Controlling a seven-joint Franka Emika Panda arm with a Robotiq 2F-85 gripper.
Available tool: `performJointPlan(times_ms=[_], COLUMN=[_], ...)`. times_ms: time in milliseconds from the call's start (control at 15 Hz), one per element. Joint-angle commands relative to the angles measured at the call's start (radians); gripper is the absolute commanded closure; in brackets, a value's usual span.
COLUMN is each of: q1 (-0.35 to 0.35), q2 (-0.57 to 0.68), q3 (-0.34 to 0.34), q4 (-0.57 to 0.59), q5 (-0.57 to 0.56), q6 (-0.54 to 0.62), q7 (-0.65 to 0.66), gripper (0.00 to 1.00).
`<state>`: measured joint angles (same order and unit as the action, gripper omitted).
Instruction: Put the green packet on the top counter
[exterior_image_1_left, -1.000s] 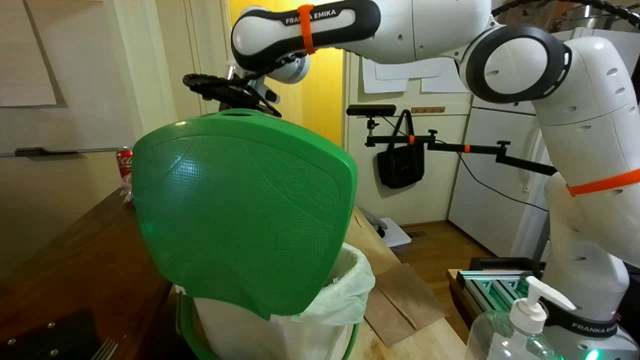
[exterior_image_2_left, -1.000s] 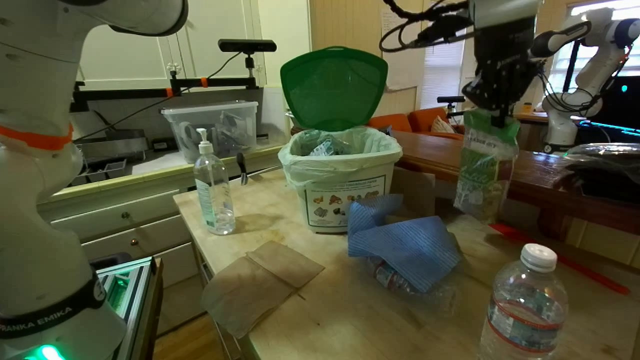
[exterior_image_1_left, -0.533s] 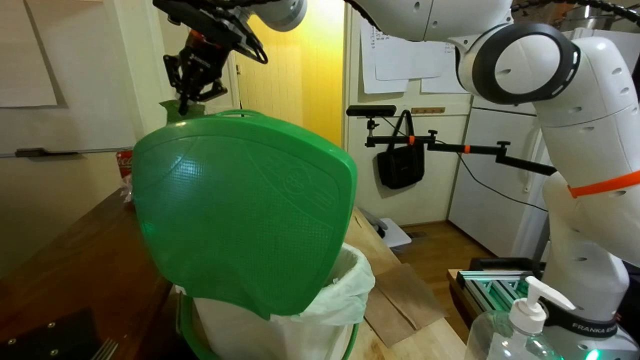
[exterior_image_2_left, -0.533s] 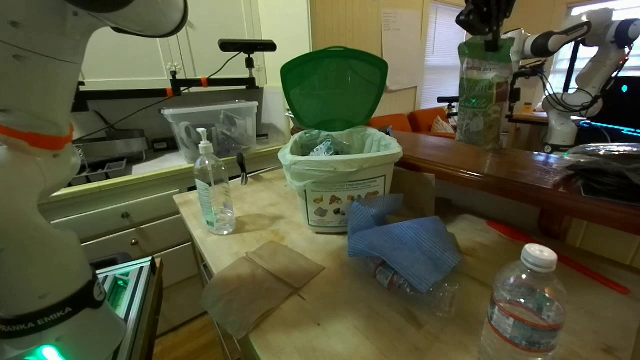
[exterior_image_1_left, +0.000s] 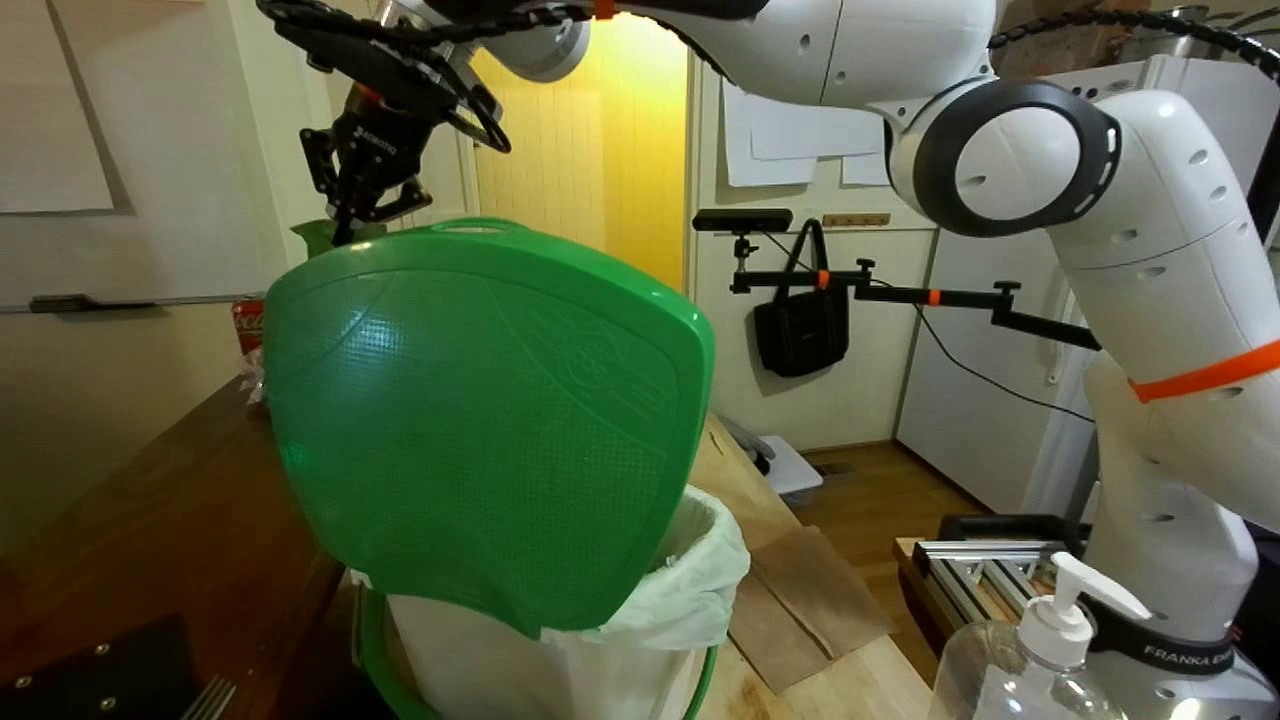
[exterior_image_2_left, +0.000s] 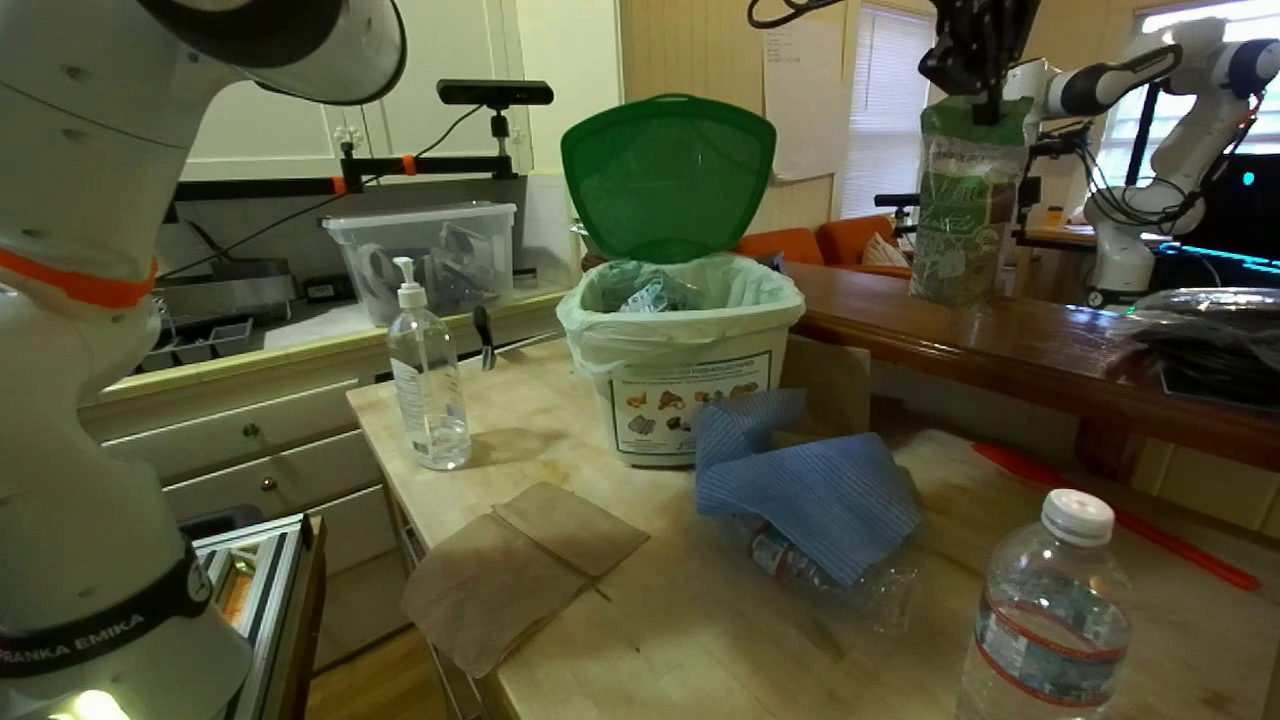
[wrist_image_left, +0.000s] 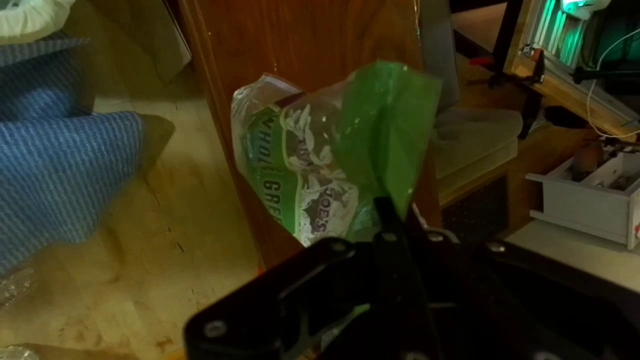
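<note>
The green packet (exterior_image_2_left: 965, 215) is a clear and green bag, upright at the brown wooden top counter (exterior_image_2_left: 1050, 335). Its bottom is at or just over the counter surface; I cannot tell whether it touches. My gripper (exterior_image_2_left: 987, 112) is shut on the packet's green top edge, from above. In an exterior view only the packet's top (exterior_image_1_left: 316, 236) shows beside my gripper (exterior_image_1_left: 345, 232); the bin's green lid hides the rest. In the wrist view the packet (wrist_image_left: 320, 165) shows against the counter (wrist_image_left: 300, 35), with its top between my fingers (wrist_image_left: 392, 210).
A white bin (exterior_image_2_left: 690, 340) with an open green lid (exterior_image_2_left: 668, 180) stands beside the counter. A blue cloth (exterior_image_2_left: 810, 490), water bottle (exterior_image_2_left: 1050, 620) and soap bottle (exterior_image_2_left: 428, 390) stand on the lower table. Dark wrapped items (exterior_image_2_left: 1220, 345) and a red can (exterior_image_1_left: 248, 322) are on the counter.
The packet has risen from beside the counter's edge, below its top, to the counter's level. In the last half second the gripper and packet have come down slightly.
</note>
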<state>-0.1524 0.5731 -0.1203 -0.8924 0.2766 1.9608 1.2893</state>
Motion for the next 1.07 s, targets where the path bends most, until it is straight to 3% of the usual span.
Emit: performJointPlan(times_ms=[0, 1000], q1=[0.001, 0.022], q2=[0.095, 0.28], q3=[0.0, -0.006], q4=[0.109, 0.362], q5=[-0.004, -0.048], q6=[0.001, 0.006], q7=[0.018, 0.012], gripper=[0.99, 0.99])
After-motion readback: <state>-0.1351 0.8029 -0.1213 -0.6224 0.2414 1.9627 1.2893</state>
